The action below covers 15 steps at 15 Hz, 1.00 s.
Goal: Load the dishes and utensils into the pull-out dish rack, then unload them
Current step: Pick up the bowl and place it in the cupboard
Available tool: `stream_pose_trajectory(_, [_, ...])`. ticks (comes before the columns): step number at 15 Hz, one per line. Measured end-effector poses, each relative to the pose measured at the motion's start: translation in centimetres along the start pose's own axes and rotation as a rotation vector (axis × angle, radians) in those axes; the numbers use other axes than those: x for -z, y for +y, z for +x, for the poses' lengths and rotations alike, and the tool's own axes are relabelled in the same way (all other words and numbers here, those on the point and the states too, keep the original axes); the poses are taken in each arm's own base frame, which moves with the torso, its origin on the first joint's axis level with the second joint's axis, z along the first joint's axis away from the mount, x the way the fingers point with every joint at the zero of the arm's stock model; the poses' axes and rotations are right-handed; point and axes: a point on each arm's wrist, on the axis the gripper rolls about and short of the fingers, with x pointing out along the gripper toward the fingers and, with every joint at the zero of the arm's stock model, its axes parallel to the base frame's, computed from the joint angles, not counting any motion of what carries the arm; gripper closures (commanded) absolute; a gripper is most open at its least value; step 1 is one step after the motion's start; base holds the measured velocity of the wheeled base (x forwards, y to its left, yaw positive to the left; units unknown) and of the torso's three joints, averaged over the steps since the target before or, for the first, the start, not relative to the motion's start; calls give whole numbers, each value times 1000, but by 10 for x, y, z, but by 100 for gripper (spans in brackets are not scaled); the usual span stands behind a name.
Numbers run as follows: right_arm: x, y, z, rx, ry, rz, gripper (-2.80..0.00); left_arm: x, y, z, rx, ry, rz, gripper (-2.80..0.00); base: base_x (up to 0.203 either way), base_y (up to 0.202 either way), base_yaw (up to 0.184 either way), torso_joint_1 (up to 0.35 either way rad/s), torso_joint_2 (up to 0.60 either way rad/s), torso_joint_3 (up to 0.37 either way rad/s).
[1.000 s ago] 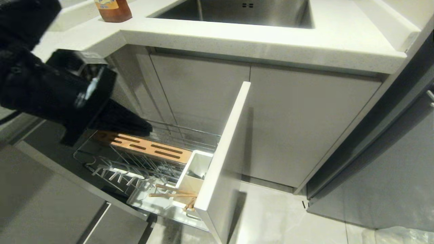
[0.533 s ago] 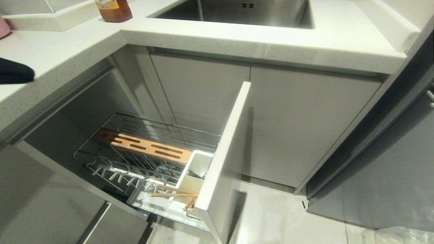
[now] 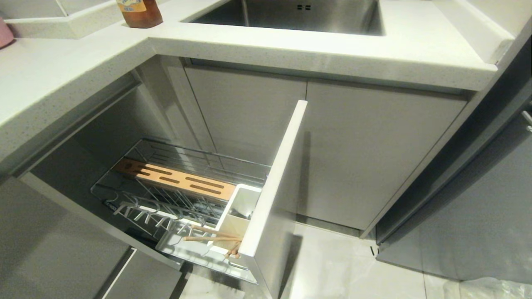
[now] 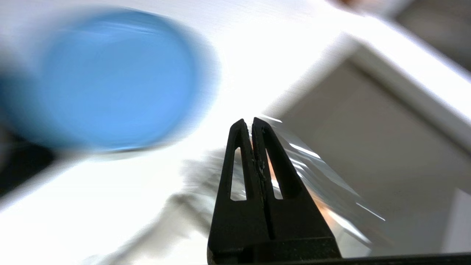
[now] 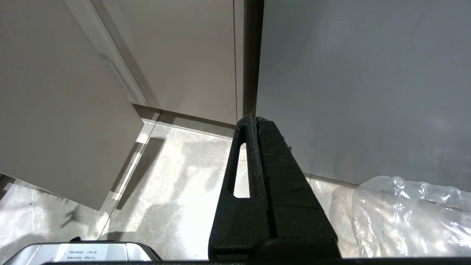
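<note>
Amber bottle [image 3: 138, 12] on white countertop [image 3: 291, 50], steel sink [image 3: 291, 14] (partly cropped), crinkled plastic [image 5: 408, 217] on floor

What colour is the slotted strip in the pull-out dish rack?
Light orange-brown wood with dark slots; the slotted strip shows best in the head view.

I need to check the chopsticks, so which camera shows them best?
The head view: the chopsticks lie tilted at the white utensil box of the pull-out dish rack. Neither the left wrist view nor the right wrist view shows them.
</note>
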Motion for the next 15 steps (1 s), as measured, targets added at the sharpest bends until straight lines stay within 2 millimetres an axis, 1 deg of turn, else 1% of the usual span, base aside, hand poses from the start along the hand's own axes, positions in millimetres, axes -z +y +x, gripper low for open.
stream_pose_trajectory(1, [0,0,0,0,0,0,0,3,2,-2,-122,-23,29,0,0,0,0,0,0,0])
stream_pose_trajectory(3, [0,0,0,0,0,0,0,11,7,2,-357,-21,97,0,0,0,0,0,0,0])
stream_pose_trajectory(4, [0,0,0,0,0,0,0,14,10,7,-455,-8,118,0,0,0,0,0,0,0])
stream_pose_trajectory(6, [0,0,0,0,0,0,0,14,19,24,-611,37,142,0,0,0,0,0,0,0])
stream_pose_trajectory(7, [0,0,0,0,0,0,0,12,26,33,-666,51,145,-280,0,0,0,0,0,0])
stream_pose_trajectory(9, [0,0,0,0,0,0,0,7,42,54,-750,66,159,-280,0,0,0,0,0,0])
stream_pose_trajectory(11, [0,0,0,0,0,0,0,2,56,69,-792,67,145,-280,0,0,0,0,0,0])
stream_pose_trajectory(15, [0,0,0,0,0,0,0,6,78,93,-786,122,85,-280,0,0,0,0,0,0])
